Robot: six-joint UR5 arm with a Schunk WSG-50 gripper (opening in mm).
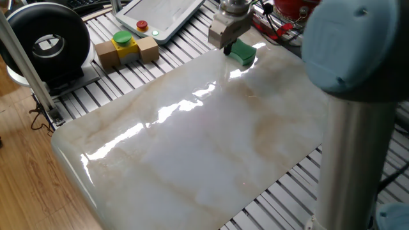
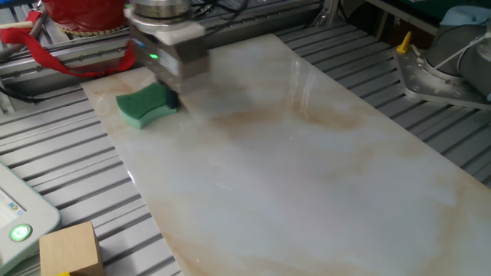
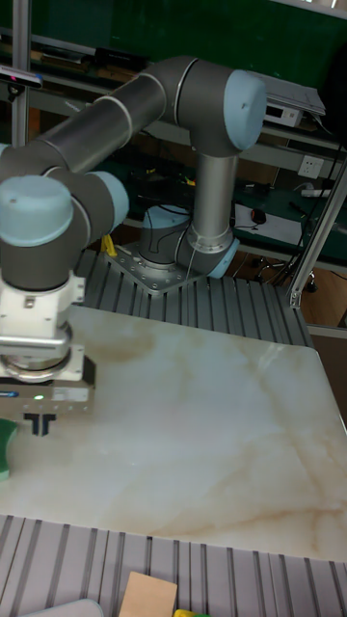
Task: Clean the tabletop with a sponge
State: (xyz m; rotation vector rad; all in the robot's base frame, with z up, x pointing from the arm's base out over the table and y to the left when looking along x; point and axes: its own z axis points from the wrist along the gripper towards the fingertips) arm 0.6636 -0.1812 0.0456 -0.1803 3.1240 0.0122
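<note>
My gripper (image 3: 40,425) points straight down over the tabletop (image 1: 211,147), fingers close together and holding nothing. Just beside it, the sponge (image 2: 146,105) lies flat near the slab's corner. Behind, my arm elbows back to its base.

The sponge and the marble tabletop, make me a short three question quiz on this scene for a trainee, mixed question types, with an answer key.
1. True or false: the sponge lies on the ribbed aluminium frame, off the tabletop.
2. Multiple choice: in the tall fixed view, the gripper hangs over which part of the slab? A) centre B) an edge, beside the sponge C) the corner farthest from the sponge
3. Fill in: the yellow box between the wooden blocks carries a ____ button.

Key: 1 false, it rests on the marble near a corner. 2 B. 3 green.
</note>
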